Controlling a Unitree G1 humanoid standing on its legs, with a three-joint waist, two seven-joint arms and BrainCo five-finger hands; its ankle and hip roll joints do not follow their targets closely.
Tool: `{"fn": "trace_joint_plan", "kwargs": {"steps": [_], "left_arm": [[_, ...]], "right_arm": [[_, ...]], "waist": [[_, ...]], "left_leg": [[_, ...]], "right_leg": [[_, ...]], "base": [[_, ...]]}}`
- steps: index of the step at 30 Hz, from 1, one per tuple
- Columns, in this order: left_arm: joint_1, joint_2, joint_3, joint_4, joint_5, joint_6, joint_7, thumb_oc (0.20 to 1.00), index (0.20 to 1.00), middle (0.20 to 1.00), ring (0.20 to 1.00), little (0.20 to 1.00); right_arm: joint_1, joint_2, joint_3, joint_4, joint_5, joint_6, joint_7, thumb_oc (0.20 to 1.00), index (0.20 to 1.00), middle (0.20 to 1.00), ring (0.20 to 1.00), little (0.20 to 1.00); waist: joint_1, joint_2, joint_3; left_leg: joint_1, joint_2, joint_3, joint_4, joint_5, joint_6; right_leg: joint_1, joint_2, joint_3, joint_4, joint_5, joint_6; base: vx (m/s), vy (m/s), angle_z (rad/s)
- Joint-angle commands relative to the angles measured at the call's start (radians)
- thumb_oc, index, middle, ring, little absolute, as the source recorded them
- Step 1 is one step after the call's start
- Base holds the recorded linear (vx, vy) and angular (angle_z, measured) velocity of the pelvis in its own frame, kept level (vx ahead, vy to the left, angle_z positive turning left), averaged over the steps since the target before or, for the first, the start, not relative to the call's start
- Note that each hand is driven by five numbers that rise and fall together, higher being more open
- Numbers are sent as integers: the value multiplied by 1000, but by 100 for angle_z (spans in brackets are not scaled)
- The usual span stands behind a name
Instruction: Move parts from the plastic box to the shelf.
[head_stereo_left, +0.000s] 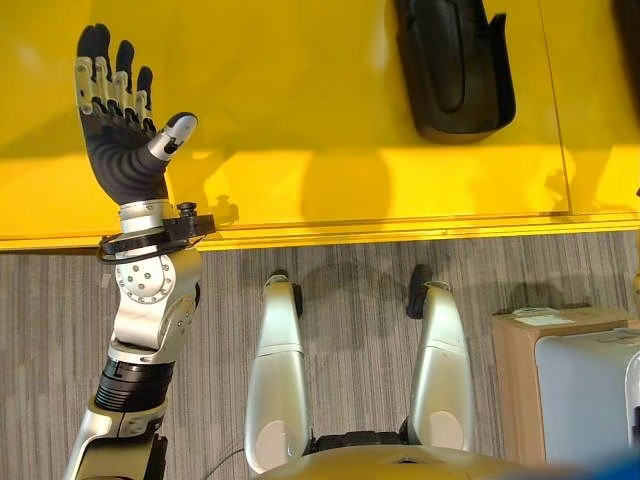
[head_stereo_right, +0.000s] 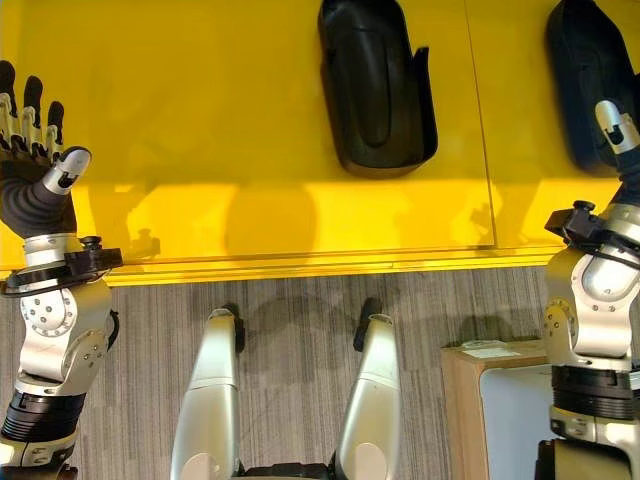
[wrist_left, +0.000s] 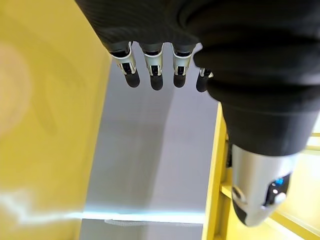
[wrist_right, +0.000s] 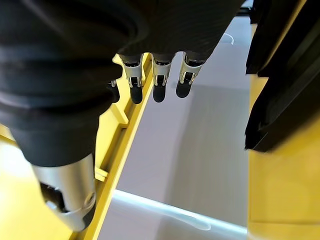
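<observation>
Right eye view: the left hand (head_stereo_right: 35, 175) hovers flat over the yellow shelf (head_stereo_right: 250, 120), fingers straight, holding nothing; the right hand (head_stereo_right: 615, 135), also extended and empty, sits beside a black part (head_stereo_right: 590, 80). Another black part (head_stereo_right: 375, 85) lies mid-shelf. A careless sweep could knock either part askew.

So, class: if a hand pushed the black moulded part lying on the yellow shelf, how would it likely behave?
The black part looks like rigid moulded plastic, so probably stiff, not floppy. It lies flat on the yellow shelf, so it would likely slide rather than roll. Its glossy skin may be slippery.
</observation>
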Motion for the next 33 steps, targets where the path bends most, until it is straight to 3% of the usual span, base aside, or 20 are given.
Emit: {"fn": "trace_joint_plan", "kwargs": {"steps": [1, 9, 10, 12, 18, 25, 28, 29, 30, 33], "left_arm": [[6, 24, -14, -73, -47, -27, -90, 1000, 1000, 1000, 1000, 1000], [188, 22, -74, -50, -146, 35, -235, 1000, 1000, 1000, 1000, 1000], [229, 16, -76, -27, -156, 41, -246, 1000, 1000, 1000, 1000, 1000], [284, 27, -64, -14, -155, 62, -277, 1000, 1000, 1000, 1000, 1000], [429, 9, -11, -8, -162, 87, -341, 1000, 1000, 1000, 1000, 1000], [506, -49, -5, 46, -144, 100, -361, 1000, 1000, 1000, 1000, 1000], [489, -70, -24, 70, -130, 100, -353, 1000, 1000, 1000, 1000, 1000], [488, -70, -25, 71, -129, 99, -353, 1000, 1000, 1000, 1000, 1000], [484, -85, -34, 76, -121, 107, -358, 1000, 1000, 1000, 1000, 1000], [473, -91, -50, 105, -110, 115, -360, 1000, 1000, 1000, 1000, 1000]], "right_arm": [[5, -17, -55, -6, -18, -43, 45, 1000, 1000, 1000, 1000, 1000], [165, 117, -10, -91, -17, -32, 156, 1000, 1000, 1000, 1000, 1000], [208, 140, 11, -127, -19, -28, 185, 1000, 1000, 1000, 1000, 1000], [259, 160, 43, -155, -3, -16, 233, 1000, 1000, 1000, 1000, 1000], [356, 166, 91, -168, 48, 13, 339, 1000, 1000, 1000, 1000, 1000], [386, 150, 165, -178, 60, 50, 387, 1000, 1000, 1000, 1000, 1000], [362, 162, 209, -158, 76, 57, 387, 1000, 1000, 1000, 1000, 1000], [361, 161, 209, -157, 77, 57, 387, 1000, 1000, 1000, 1000, 1000], [362, 171, 219, -155, 84, 68, 392, 1000, 1000, 1000, 1000, 1000], [391, 200, 212, -141, 87, 84, 384, 1000, 1000, 1000, 1000, 1000]], "waist": [[0, 12, -46], [3, 29, -97], [2, 35, -117], [-1, 40, -161], [-6, 39, -238], [3, 33, -306], [25, 32, -324], [24, 32, -323], [15, 32, -337], [1, 36, -359]], "left_leg": [[76, 47, -12, -146, 91, -27], [309, 84, 14, -398, 186, -39], [385, 97, 27, -495, 228, -37], [470, 117, 48, -608, 265, -37], [612, 149, 64, -766, 316, -30], [685, 143, 19, -810, 309, -26], [700, 80, -112, -790, 276, -22], [699, 78, -114, -787, 274, -21], [708, 49, -142, -784, 242, -14], [719, 51, -98, -789, 241, -16]], "right_leg": [[79, -22, 12, 102, -96, -58], [330, -6, -66, -139, -17, -18], [396, 5, -82, -220, 17, -7], [464, 20, -88, -323, 51, 4], [559, 69, -67, -483, 105, 16], [595, 123, 8, -590, 136, 10], [608, 131, 39, -629, 159, 7], [611, 130, 37, -631, 159, 7], [622, 126, 45, -638, 168, 10], [657, 101, 30, -646, 165, 23]], "base": [[-16, 4, 3], [84, 1, 5], [116, 17, -4], [175, 22, -10], [88, -3, -26], [42, -6, -31], [26, 20, -32], [31, 39, -72], [57, 64, -84], [46, 128, -12]]}}
